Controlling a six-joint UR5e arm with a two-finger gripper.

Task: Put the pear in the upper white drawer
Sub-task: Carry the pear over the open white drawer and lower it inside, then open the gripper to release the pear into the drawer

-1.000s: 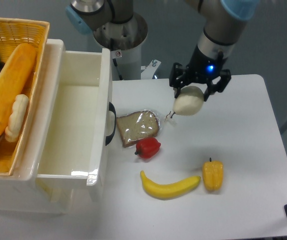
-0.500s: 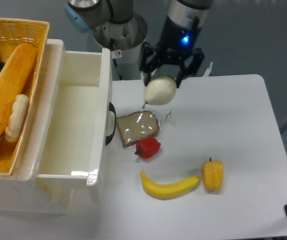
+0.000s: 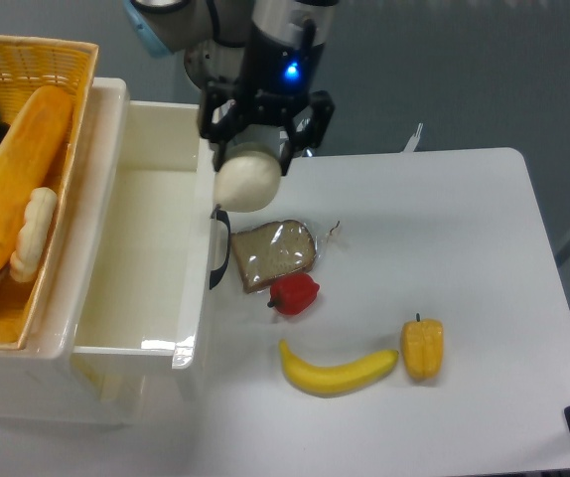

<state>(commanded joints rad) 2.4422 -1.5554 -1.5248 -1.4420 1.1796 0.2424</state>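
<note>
A robot arm's gripper [image 3: 252, 159] was clamped around a pale pear [image 3: 249, 182], holding it in the air at about eleven o'clock in the view, right above the front panel of the open white drawer [image 3: 126, 229] and its dark handle [image 3: 223, 248]. The pear was lifted and almost carried across, but not yet over the drawer's hollow at nine o'clock; moving it over and letting go remained. On the table [image 3: 464, 258] lay wrapped bread [image 3: 273, 253], a red pepper [image 3: 293, 293], a banana [image 3: 337, 372] and a yellow pepper [image 3: 423, 348].
</note>
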